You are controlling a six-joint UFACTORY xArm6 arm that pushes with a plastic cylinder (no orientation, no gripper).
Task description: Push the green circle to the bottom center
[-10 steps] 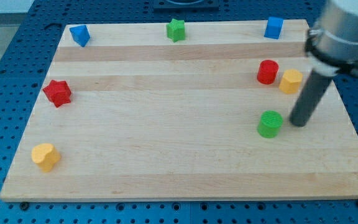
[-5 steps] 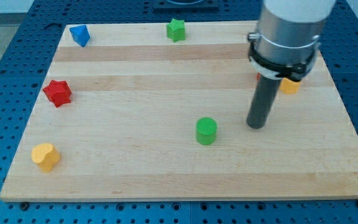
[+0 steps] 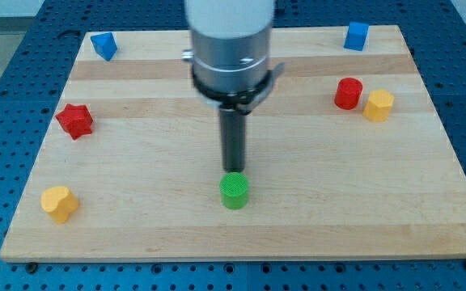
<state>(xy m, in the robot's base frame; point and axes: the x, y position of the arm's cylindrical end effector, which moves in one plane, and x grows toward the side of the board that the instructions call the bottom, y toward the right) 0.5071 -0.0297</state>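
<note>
The green circle (image 3: 235, 191) stands on the wooden board (image 3: 136, 226) near the view's bottom centre. My tip (image 3: 234, 169) sits just above it in the view, touching or almost touching its far edge. The arm's body hides the top middle of the board, so the green star seen earlier does not show.
A blue block (image 3: 103, 44) lies at the top left and a blue cube (image 3: 356, 35) at the top right. A red cylinder (image 3: 348, 93) and a yellow block (image 3: 378, 106) sit at the right. A red star (image 3: 74, 120) and a yellow block (image 3: 59, 202) sit at the left.
The green circle has slid from the right side leftward and down to the bottom centre. My tip has followed from its right to just above it.
</note>
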